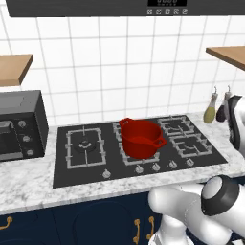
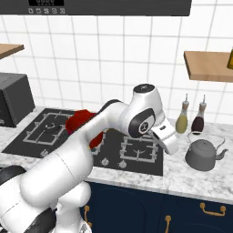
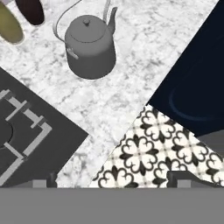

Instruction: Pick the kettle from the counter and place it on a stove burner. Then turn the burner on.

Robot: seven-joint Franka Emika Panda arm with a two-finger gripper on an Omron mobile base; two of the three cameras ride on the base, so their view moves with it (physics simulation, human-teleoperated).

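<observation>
Kettle [image 2: 202, 155] beside bottles [image 2: 190, 118]; left base view lacks it.

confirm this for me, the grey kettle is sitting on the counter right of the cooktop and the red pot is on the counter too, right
Not quite. The red pot is not on the counter; it stands on the cooktop, on a middle grate, as the left base view shows. The kettle does sit on the counter right of the cooktop, seen in the right base view.
</observation>
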